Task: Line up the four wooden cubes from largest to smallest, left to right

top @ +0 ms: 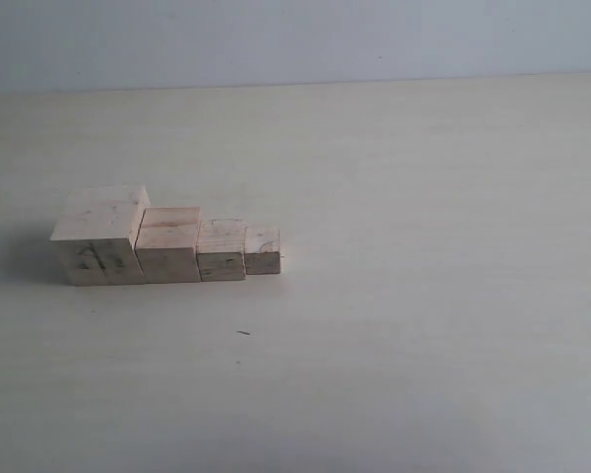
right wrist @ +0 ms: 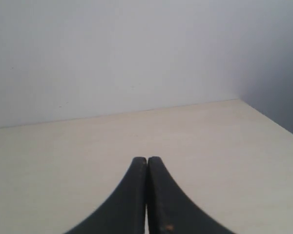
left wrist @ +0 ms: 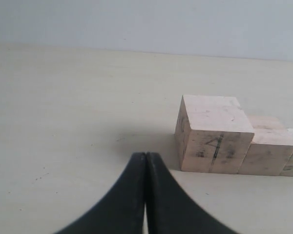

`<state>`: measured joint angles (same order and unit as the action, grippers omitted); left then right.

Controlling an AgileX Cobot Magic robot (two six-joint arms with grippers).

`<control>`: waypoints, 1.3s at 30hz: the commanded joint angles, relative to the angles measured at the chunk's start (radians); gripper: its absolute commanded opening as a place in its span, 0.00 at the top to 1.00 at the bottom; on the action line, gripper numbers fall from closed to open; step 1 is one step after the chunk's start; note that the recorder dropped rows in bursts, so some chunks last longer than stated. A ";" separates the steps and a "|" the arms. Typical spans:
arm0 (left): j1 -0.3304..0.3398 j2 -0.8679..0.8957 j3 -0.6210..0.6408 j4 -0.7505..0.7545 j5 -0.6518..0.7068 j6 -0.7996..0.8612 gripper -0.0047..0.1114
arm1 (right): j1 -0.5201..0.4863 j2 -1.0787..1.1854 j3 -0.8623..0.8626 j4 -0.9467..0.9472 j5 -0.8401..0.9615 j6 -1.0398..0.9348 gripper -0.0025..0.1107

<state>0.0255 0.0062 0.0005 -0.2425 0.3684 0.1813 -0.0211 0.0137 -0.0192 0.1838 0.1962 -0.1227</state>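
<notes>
1. Four graded sizes sit in one row on the tabletop (top: 424, 296), left of centre on my exterior feed. From left to right they are the largest cube (top: 98, 236), second cube (top: 168, 246), third cube (top: 222, 251) and smallest cube (top: 262, 250), each touching its neighbour.
2. Dark pencil-ish marks show on the largest cube's front face.
3. Left pincer (left wrist: 145, 161): the black fingers are pressed fully together with nothing between them. It hangs over bare tabletop, near the largest cube but clear of it.
4. Right pincer (right wrist: 147, 163): same deal, squeezed tight with nothing gripped. It points across bare tabletop toward a pale wall (right wrist: 112, 58).
</notes>
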 commanded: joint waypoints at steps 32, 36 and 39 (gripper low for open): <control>-0.006 -0.006 -0.001 0.001 -0.004 -0.002 0.96 | 0.038 -0.014 0.019 -0.009 0.149 -0.007 0.98; -0.006 -0.006 -0.001 0.001 -0.004 -0.002 0.96 | 0.038 -0.014 0.019 -0.009 0.149 -0.007 0.98; -0.006 -0.006 -0.001 0.001 -0.004 -0.002 0.96 | 0.038 -0.014 0.019 -0.009 0.149 -0.007 0.98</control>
<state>0.0255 0.0062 0.0005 -0.2425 0.3684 0.1813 0.0141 0.0069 -0.0055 0.1839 0.3463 -0.1233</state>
